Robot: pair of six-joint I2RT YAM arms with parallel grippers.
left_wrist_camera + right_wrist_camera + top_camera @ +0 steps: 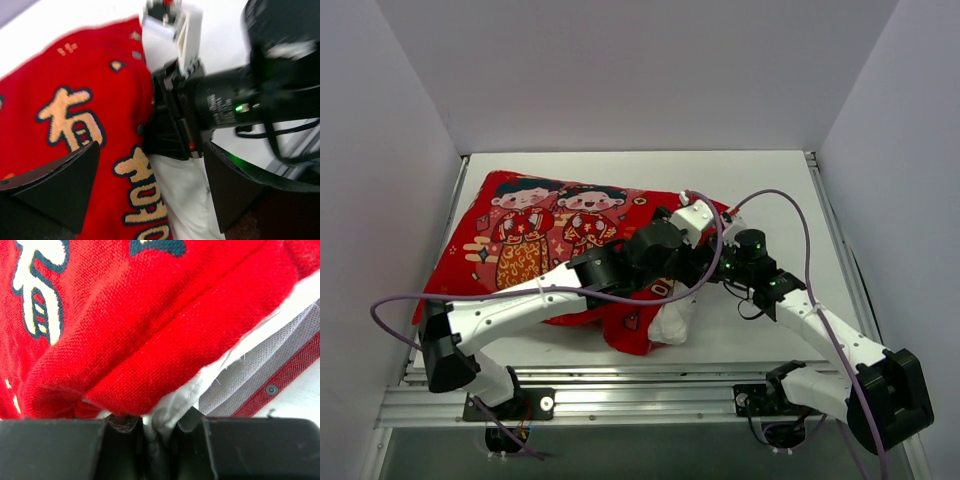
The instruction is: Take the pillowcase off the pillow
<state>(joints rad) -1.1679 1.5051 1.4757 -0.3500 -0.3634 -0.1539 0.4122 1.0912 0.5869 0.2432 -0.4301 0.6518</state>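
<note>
Right tool point(148, 426) clamped on pillowcase point(125, 340) hem, left tool point(150, 147) spread wide over it, holding nothing

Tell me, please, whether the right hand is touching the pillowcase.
Touching: the right wrist view shows the right hand shut on the pillowcase, its fabric pinched in between.

Gold "有" on the pillowcase point(75, 85)
</note>
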